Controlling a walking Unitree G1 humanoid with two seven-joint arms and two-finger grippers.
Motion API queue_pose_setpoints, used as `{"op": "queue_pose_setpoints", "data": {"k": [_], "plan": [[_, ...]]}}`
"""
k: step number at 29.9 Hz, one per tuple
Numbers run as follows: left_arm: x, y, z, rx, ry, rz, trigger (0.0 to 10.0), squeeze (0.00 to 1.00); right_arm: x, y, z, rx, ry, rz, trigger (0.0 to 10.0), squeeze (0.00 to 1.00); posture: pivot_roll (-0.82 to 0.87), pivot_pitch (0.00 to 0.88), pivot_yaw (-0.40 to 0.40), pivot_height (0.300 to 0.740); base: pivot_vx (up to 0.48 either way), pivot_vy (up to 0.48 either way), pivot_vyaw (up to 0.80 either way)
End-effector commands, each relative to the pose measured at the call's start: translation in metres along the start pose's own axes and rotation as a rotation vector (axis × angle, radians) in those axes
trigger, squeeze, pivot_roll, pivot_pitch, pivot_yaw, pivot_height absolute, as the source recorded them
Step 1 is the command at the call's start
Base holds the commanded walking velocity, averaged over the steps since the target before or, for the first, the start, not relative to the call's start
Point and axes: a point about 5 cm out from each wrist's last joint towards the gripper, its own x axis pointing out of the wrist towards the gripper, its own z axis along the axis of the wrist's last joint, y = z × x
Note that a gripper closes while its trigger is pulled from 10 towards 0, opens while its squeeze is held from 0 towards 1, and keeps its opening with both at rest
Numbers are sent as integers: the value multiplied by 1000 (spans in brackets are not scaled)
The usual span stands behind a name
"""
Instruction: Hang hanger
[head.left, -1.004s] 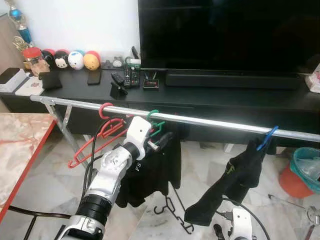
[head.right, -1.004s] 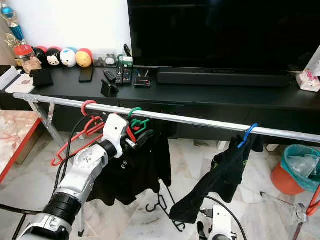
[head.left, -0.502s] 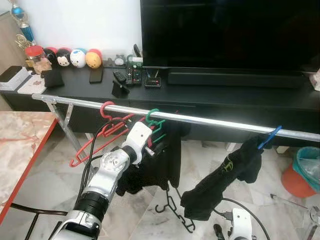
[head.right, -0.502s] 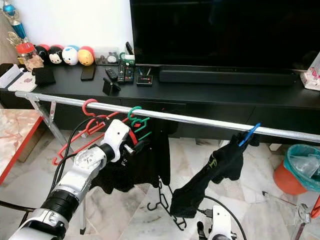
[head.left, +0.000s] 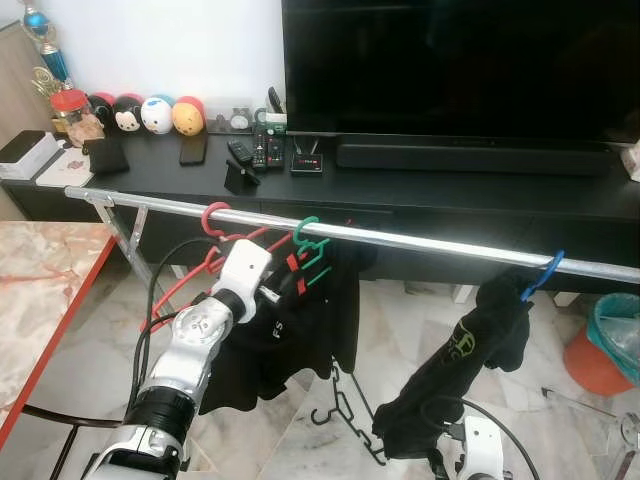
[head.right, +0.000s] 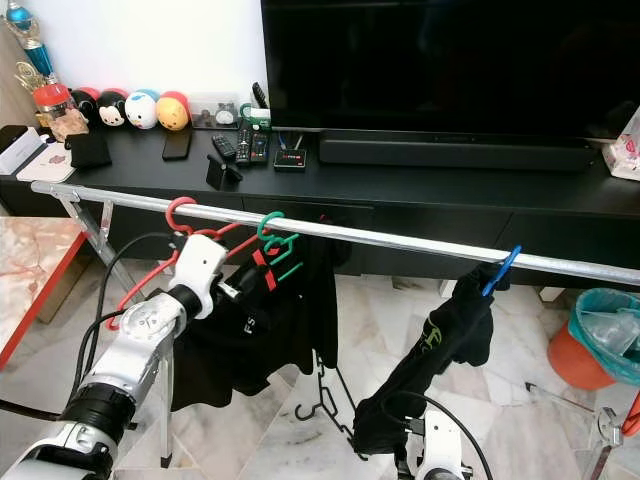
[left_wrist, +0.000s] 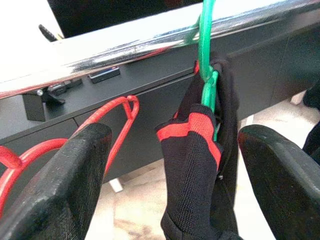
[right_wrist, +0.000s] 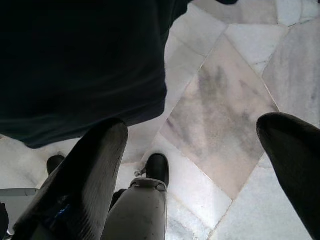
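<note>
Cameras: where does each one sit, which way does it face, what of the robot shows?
Left eye, right eye: head, looking forward and down at the rail and TV; both show the left arm.
Left wrist: looks along open left gripper at the green hanger, also in the eye views.
Right wrist: low, facing the floor; open right gripper, robot's foot.

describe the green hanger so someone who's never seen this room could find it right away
Find the long silver rail running in front of the black TV console. The green hanger hooks over it left of the middle, carrying a black garment. Its left neighbour is red and bare; the blue one hangs far right.
</note>
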Motion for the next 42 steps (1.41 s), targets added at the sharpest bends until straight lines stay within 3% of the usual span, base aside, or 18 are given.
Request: {"op": "queue_pose_setpoints", "data": {"k": [1,8,15,28,37,38,42], "plan": [[-1,-5,0,-2,-7,-35,10000,0,0,1,0,-2,0,0,10000,0,32,0,-9,736,0,0,0],[5,-16,-2,-31,3,-101,10000,0,0,1,0,-2,0,2,10000,0,29,0,-9,736,0,0,0],[24,-23,0,-6,41,-25,10000,0,0,1,0,4,-2,-2,10000,0,14,0,0,736,0,0,0],[42,-22,2,-26,114,118,10000,0,0,1,-1,14,-2,-7,10000,0,-6,0,13,736,0,0,0],[48,-32,0,-75,147,120,9373,0,0,0,-1,14,-2,-13,10000,0,-26,0,16,736,0,0,0],[50,-35,0,-91,153,115,0,0,0,-1,-2,14,-2,-14,10000,0,-30,0,16,736,0,0,0],[54,-44,0,-86,177,107,0,0,0,-1,-2,15,0,-18,10000,0,-30,0,14,736,0,0,0]]}}
